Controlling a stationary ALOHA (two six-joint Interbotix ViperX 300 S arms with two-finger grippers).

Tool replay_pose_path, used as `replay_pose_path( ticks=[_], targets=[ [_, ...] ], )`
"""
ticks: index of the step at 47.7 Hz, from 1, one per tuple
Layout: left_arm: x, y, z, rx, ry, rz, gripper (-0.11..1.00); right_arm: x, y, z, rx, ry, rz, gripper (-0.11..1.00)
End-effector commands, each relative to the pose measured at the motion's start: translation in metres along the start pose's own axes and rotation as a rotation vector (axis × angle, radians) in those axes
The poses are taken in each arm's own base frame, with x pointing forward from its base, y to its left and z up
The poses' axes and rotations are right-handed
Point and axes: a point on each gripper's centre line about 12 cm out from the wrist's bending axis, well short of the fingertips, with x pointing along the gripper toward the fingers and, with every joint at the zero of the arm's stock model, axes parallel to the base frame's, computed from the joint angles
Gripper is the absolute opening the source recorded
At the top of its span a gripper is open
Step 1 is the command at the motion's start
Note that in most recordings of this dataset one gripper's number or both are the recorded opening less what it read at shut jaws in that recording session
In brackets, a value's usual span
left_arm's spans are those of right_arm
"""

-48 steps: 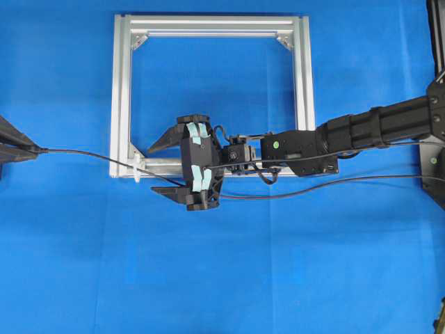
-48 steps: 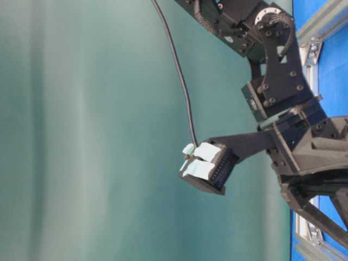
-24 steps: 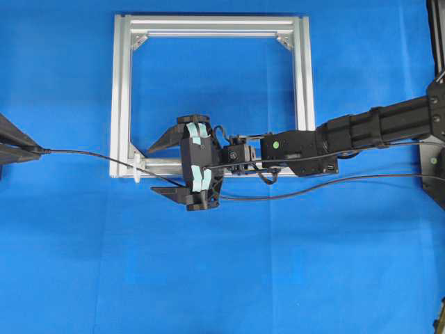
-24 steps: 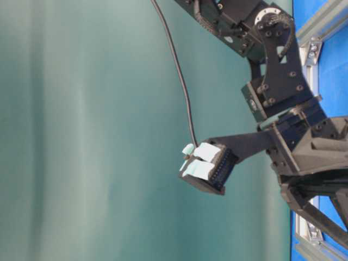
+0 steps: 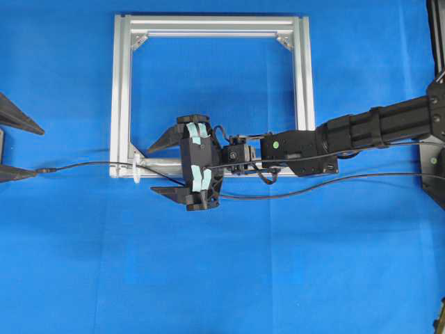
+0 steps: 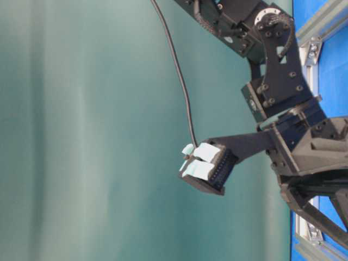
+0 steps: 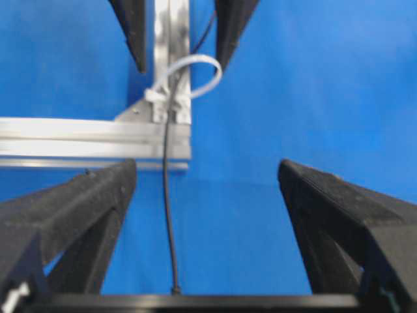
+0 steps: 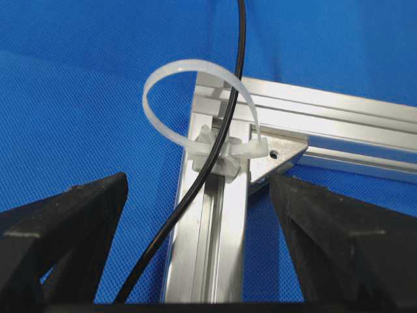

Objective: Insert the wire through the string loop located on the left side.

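Black wire (image 8: 215, 156) runs through the string loop (image 8: 195, 72); left gripper (image 5: 14, 148) and right gripper (image 5: 163, 167) both spread, holding nothing.

From my station, the frame (image 5: 208, 97) lies flat on the tabletop (image 5: 229, 271), ahead of my right jaws (image 5: 161, 169), which straddle its lower bar just beside the string loop (image 5: 137, 171) at the lower-left corner. The wire (image 5: 87, 165) runs from beneath those jaws, through the loop, and out left across the tabletop, its tip lying between my left jaws (image 5: 17, 150), well apart from the frame.
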Motion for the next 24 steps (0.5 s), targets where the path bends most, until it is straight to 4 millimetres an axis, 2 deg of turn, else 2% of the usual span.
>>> replay_pose_path(
  ticks=[1,12,24],
  targets=[
    [0.000,0.000,0.005,-0.001,-0.014,0.003,0.84,-0.009,0.000,0.040,0.002,-0.089,-0.001,0.93],
    [0.000,0.000,0.006,0.002,-0.031,0.001,0.84,-0.029,0.000,0.074,-0.001,-0.111,-0.004,0.93],
    [0.000,0.000,0.007,0.005,-0.046,0.000,0.84,-0.048,0.000,0.104,-0.001,-0.132,-0.008,0.93]
  ],
)
